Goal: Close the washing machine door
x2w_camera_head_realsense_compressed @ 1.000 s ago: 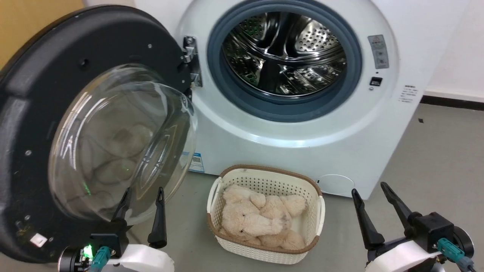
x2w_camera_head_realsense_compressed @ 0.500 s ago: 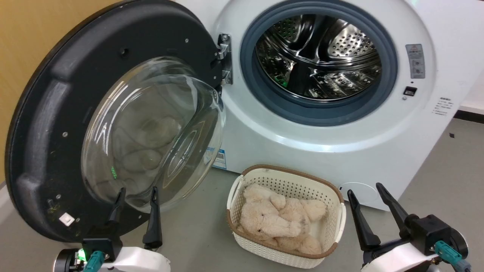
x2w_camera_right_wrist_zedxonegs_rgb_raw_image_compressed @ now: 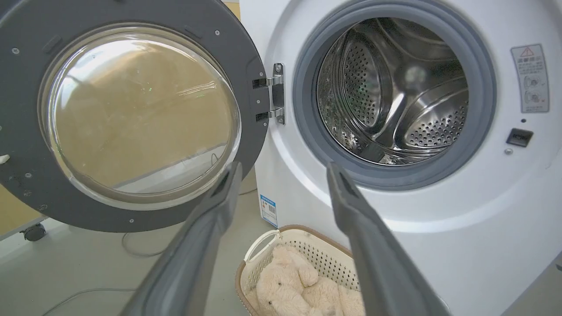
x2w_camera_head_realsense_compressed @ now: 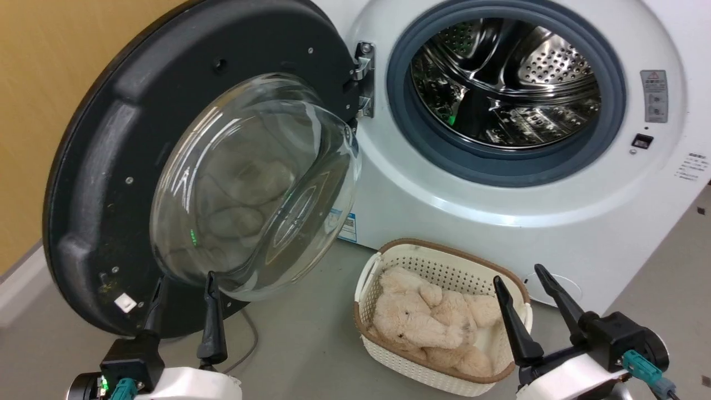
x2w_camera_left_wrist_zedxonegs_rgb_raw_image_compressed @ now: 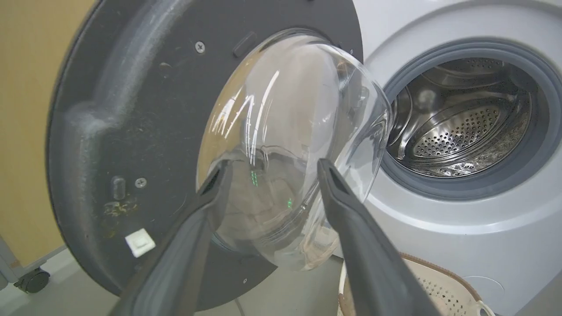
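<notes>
Yellow wall (x2w_camera_head_realsense_compressed: 33,83) at far left. The washing machine door (x2w_camera_head_realsense_compressed: 111,139) hangs wide open, hinged at the left of the washing machine (x2w_camera_head_realsense_compressed: 444,222). The left gripper (x2w_camera_head_realsense_compressed: 185,276), fingers apart and empty, hovers before its lower rim. A basket (x2w_camera_head_realsense_compressed: 444,247) of plush toys (x2w_camera_head_realsense_compressed: 422,325) sits on the floor (x2w_camera_head_realsense_compressed: 311,344) below the drum (x2w_camera_head_realsense_compressed: 511,83), with the right gripper (x2w_camera_head_realsense_compressed: 516,272) beside it, fingers apart, empty. Since a second ago the camera has turned; the door is no less open.
</notes>
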